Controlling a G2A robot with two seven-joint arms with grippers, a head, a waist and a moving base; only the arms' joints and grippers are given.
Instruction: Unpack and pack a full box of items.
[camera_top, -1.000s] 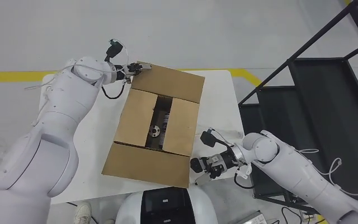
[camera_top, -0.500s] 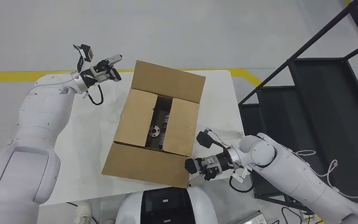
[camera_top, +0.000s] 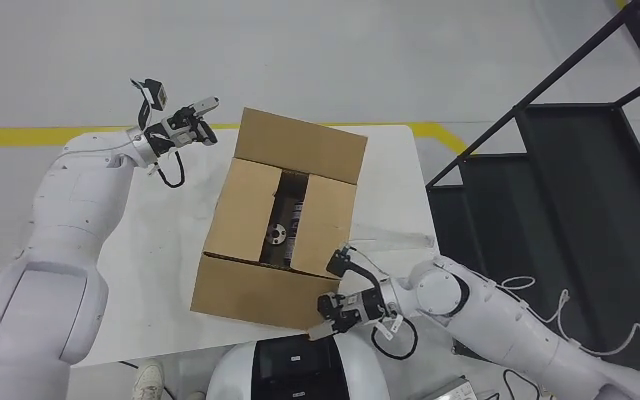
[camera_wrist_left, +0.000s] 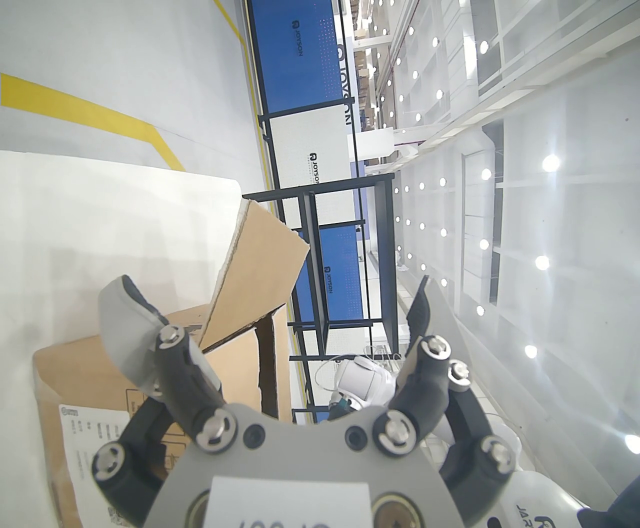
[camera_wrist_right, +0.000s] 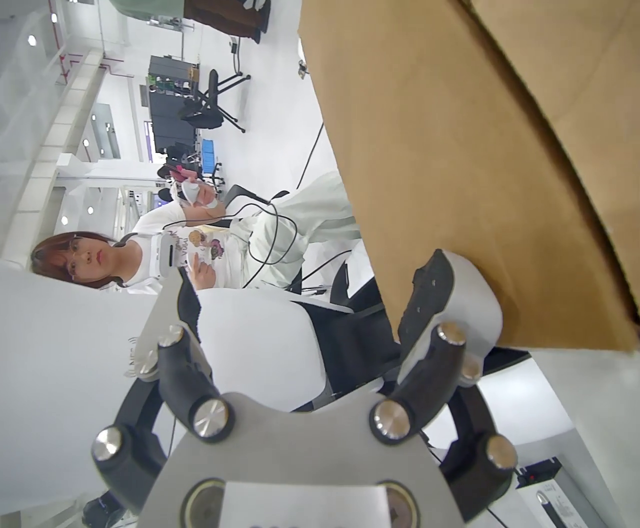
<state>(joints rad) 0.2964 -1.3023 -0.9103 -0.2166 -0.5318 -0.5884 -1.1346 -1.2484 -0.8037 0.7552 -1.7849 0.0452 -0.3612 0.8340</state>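
Just changed: our left pincer (camera_top: 200, 105) has left the far flap's (camera_top: 305, 145) corner and drawn back; our right pincer (camera_top: 328, 312) has slid along the bench (camera_top: 180, 230) to the near flap (camera_top: 262, 293).
Left pincer: jaws apart, empty, beside the box (camera_top: 245, 215), not touching.
Right pincer: jaws apart, one finger against the near flap's edge.
Box: on the bench, outer flaps spread, inner flaps half shut, items (camera_top: 285, 235) visible between.
Meaning: we judge opening is nearly done; unpacking hasn't begun.
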